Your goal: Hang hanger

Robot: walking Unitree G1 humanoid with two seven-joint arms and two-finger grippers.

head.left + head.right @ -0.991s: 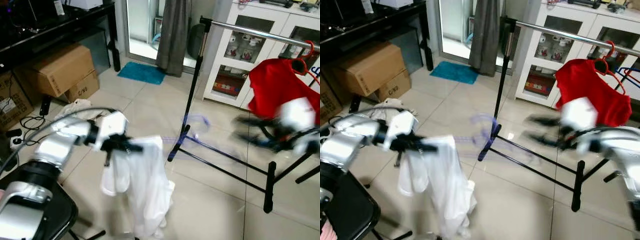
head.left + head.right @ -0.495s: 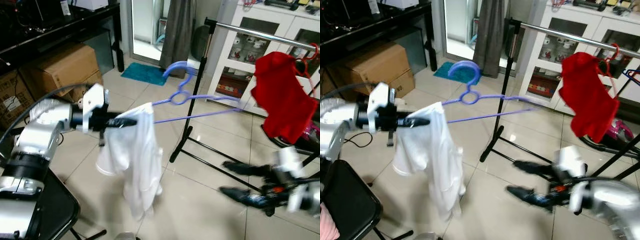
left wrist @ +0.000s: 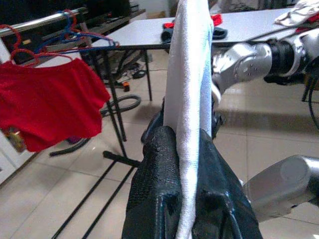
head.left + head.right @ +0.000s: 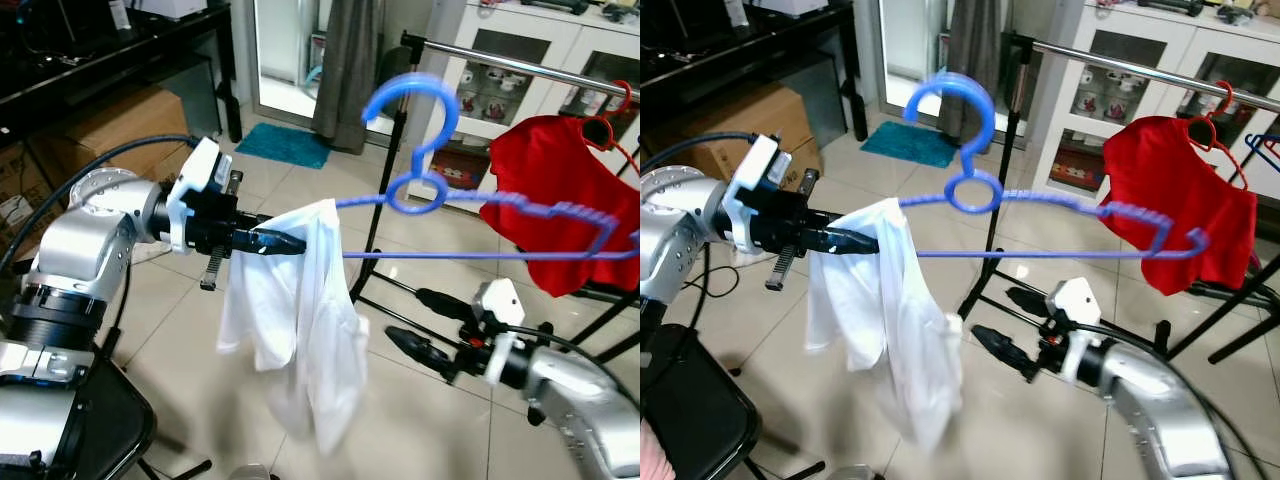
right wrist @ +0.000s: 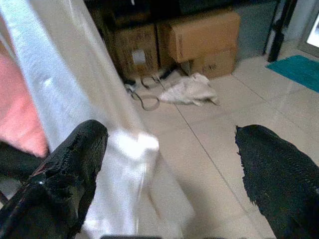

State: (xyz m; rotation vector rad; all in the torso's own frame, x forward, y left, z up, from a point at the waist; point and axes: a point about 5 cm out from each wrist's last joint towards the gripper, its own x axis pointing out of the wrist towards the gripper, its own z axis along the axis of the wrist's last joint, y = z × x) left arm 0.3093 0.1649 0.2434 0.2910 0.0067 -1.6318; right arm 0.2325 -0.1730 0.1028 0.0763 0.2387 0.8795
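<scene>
A blue hanger [image 4: 500, 255] with a big hook is held up in front of me, a white shirt [image 4: 300, 320] draped over its left end. My left gripper [image 4: 270, 242] is shut on that end; in the left wrist view its fingers [image 3: 159, 164] clamp the white cloth [image 3: 192, 74]. My right gripper [image 4: 415, 325] hovers low, just right of the shirt's hem, open and holding nothing. In the right wrist view the shirt [image 5: 75, 99] hangs beside one wide-spread finger [image 5: 70, 169]. The metal rail [image 4: 520, 65] stands behind, carrying a red garment [image 4: 555, 200] on a red hanger.
The rack's black post and floor bars [image 4: 450, 345] stand between me and a white glass-front cabinet [image 4: 500, 110]. Cardboard boxes [image 4: 120, 130] sit under a black desk at the left. A teal mat [image 4: 285, 145] lies by the doorway. A black chair [image 4: 90, 420] is at lower left.
My left gripper has lifted the hanger and shirt higher and closer. The right gripper has come down and left toward the shirt's hem, staying open.
</scene>
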